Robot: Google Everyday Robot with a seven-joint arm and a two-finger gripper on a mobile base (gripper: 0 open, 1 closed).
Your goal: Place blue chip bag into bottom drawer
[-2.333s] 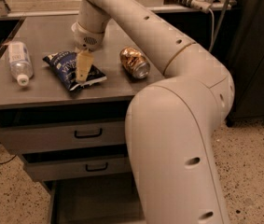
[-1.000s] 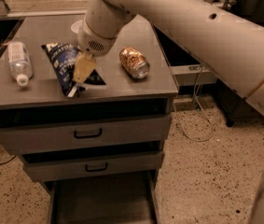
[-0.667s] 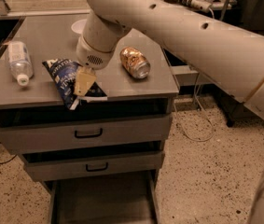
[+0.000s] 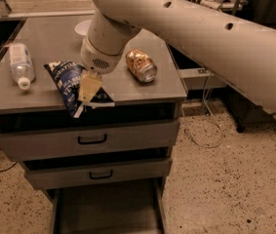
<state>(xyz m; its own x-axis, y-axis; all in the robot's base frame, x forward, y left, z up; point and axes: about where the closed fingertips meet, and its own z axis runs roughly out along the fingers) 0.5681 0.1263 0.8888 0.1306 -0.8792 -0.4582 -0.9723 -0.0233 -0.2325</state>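
Note:
The blue chip bag [image 4: 69,84] is dark blue with white lettering and hangs tilted at the front edge of the cabinet top, its lower corner past the edge. My gripper [image 4: 88,89] is shut on the blue chip bag, its tan fingers [image 4: 89,87] clamped over the bag's right side. The bottom drawer [image 4: 107,208] is pulled out below, showing a flat grey floor and thin side rails, directly under and slightly right of the bag.
A gold can [image 4: 141,65] lies on its side on the cabinet top [image 4: 128,89] to the right of my gripper. A clear plastic bottle [image 4: 19,65] lies at the left. A white bowl [image 4: 83,27] sits at the back. Two upper drawers [image 4: 91,139] with black handles are shut.
My gripper has carried the blue chip bag from the middle of the cabinet top forward to its front edge, and the bag now overhangs the edge.

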